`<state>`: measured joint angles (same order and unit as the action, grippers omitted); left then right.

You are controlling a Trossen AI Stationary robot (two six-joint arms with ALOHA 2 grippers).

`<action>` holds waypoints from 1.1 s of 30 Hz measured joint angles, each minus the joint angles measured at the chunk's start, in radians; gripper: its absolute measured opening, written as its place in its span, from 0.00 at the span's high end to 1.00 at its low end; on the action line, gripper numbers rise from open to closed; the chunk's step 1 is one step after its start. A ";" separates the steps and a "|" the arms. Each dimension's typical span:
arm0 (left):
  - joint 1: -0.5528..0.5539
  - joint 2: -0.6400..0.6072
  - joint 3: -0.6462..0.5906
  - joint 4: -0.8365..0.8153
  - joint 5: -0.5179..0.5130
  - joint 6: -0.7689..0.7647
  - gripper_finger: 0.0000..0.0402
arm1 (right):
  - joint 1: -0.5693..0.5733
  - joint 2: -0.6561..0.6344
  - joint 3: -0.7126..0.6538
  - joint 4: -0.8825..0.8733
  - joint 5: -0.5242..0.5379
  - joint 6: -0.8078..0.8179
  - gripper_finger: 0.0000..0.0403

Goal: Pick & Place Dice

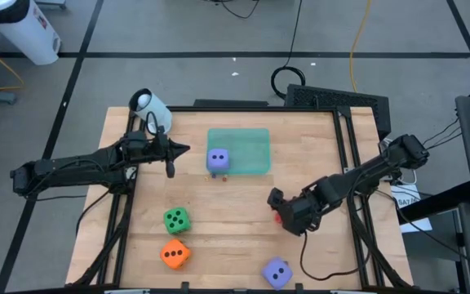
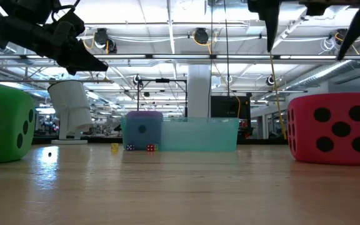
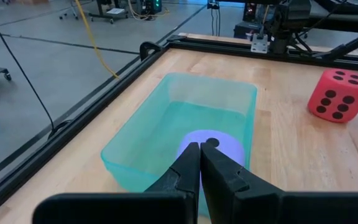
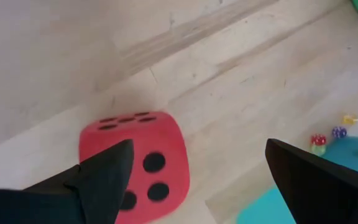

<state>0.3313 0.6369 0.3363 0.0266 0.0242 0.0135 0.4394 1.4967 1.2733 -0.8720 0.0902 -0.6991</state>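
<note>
A red die (image 4: 135,163) stands on the wooden table, right of centre. My right gripper (image 2: 311,28) hangs open above it, fingers pointing steeply down, touching nothing; the die (image 2: 333,128) lies below, nearer one finger (image 4: 107,171). In the high view that gripper (image 1: 288,214) covers most of it. One purple-blue die (image 1: 217,160) sits in the near-left corner of the teal tray (image 1: 247,143). The green die (image 1: 176,219), the orange die (image 1: 175,254) and a second purple-blue die (image 1: 277,273) rest on the near part of the table. My left gripper (image 3: 199,148) is shut, held in the air left of the tray.
Three tiny dice (image 2: 132,147) lie on the table just before the tray's near-left corner. A white cylindrical device (image 1: 149,106) stands at the far left corner. Black rails (image 1: 345,139) frame the table. Bare wood lies between the tray and the near dice.
</note>
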 joint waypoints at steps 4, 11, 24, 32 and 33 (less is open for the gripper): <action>0.000 0.000 0.000 -0.001 0.000 0.000 0.95 | 0.001 -0.001 0.002 -0.129 -0.033 0.075 0.11; 0.000 0.000 0.000 0.000 0.000 0.000 0.95 | 0.001 0.000 -0.086 -0.129 -0.038 0.059 0.11; 0.000 0.000 0.000 0.000 0.000 0.007 0.95 | -0.100 -0.002 -0.215 0.126 -0.071 -0.044 0.11; 0.000 0.000 0.000 -0.001 0.000 0.007 0.95 | -0.164 -0.006 -0.291 0.282 -0.130 -0.106 0.11; 0.000 0.000 0.000 -0.001 0.000 0.007 0.95 | -0.168 -0.005 -0.298 0.303 -0.128 -0.108 0.11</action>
<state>0.3313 0.6368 0.3363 0.0257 0.0246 0.0204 0.2712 1.4919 0.9753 -0.5692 -0.0382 -0.8069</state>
